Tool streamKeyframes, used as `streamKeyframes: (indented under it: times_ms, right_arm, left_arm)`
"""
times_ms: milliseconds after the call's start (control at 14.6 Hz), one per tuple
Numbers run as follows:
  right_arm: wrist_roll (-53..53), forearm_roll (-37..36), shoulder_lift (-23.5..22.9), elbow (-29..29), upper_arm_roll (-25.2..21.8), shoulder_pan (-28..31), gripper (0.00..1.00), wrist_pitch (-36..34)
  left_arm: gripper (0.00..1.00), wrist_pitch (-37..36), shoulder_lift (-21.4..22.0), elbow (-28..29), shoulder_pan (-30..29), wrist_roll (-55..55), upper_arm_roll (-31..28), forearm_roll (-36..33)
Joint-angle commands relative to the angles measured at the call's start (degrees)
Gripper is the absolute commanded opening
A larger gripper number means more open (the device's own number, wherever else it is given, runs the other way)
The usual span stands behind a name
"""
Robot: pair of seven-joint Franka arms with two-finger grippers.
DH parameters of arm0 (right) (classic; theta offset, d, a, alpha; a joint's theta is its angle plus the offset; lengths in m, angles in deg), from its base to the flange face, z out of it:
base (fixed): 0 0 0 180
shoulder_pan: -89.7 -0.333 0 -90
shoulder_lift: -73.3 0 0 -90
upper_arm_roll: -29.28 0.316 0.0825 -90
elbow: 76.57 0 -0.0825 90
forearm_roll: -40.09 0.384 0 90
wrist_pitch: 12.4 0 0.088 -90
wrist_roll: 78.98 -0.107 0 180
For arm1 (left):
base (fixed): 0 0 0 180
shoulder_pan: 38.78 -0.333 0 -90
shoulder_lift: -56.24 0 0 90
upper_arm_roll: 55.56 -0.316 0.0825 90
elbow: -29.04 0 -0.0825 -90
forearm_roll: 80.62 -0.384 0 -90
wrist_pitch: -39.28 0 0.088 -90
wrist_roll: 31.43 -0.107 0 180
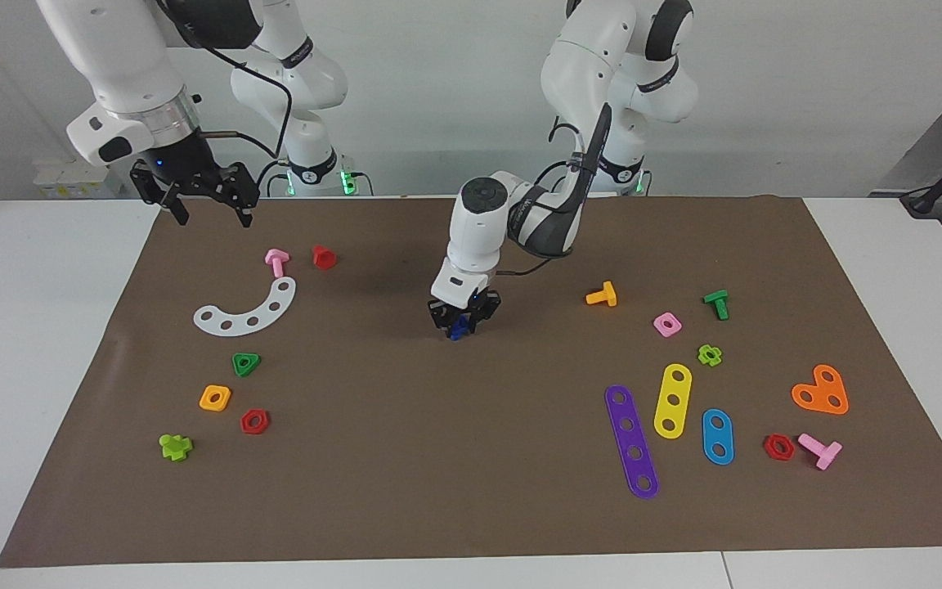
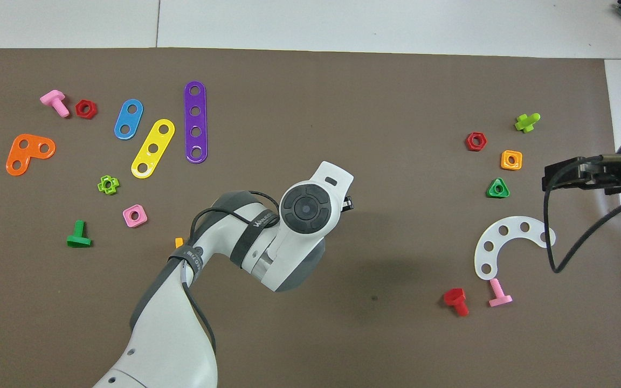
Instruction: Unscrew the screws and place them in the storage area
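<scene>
My left gripper (image 1: 463,319) hangs low over the middle of the brown mat (image 1: 405,458), fingers pointing down and shut on the dark-blue screw (image 1: 459,330), which shows just below the fingertips, at or barely above the mat. In the overhead view the left arm's wrist covers both the gripper and the screw. My right gripper (image 1: 211,211) is open and empty, raised over the mat's edge at the right arm's end of the table, and it waits there. It also shows in the overhead view (image 2: 556,177).
Near the right gripper lie a white curved plate (image 1: 248,310), a pink bolt (image 1: 276,262), a red bolt (image 1: 323,257) and several nuts (image 1: 247,363). Toward the left arm's end lie an orange bolt (image 1: 602,295), a green bolt (image 1: 717,303), and purple (image 1: 632,442), yellow (image 1: 673,400) and blue (image 1: 717,436) strips.
</scene>
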Motion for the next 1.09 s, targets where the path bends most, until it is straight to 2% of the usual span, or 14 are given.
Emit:
streamKeyframes:
  times_ms: [0, 137, 342, 411, 616, 821, 1026]
  right_arm:
    - [1.5, 0.6, 1.0, 1.0, 0.0, 0.3, 1.00, -0.4]
    - [1.5, 0.6, 1.0, 1.0, 0.0, 0.3, 1.00, -0.4]
    - [1.5, 0.6, 1.0, 1.0, 0.0, 0.3, 1.00, -0.6]
    - [1.5, 0.6, 1.0, 1.0, 0.0, 0.3, 1.00, -0.6]
    - [1.5, 0.6, 1.0, 1.0, 0.0, 0.3, 1.00, -0.6]
    - [1.0, 0.6, 1.1, 1.4, 0.0, 0.2, 1.00, 0.1]
    - [0.8, 0.6, 2.1, 4.2, 0.3, 0.1, 1.00, 2.5]
  left_arm:
    - [0.15, -0.9, 0.6, 0.6, 0.9, 0.6, -0.9, 0.7]
    - [0.09, -3.3, 0.6, -0.5, 0.8, 0.8, -1.0, 1.4]
    - [0.09, -9.3, 0.2, -6.2, 0.4, 6.9, -1.3, 2.6]
    - [0.05, -10.3, -0.1, -7.4, 0.1, 8.5, -1.3, 2.6]
    - [0.02, -15.6, -0.9, -11.3, -0.6, 9.0, -1.6, 2.8]
    - [0.00, -22.2, 0.1, -15.1, -4.4, 8.5, -1.6, 3.5]
    - [0.00, -23.6, 2.3, -15.0, -9.0, 4.5, -1.3, 3.9]
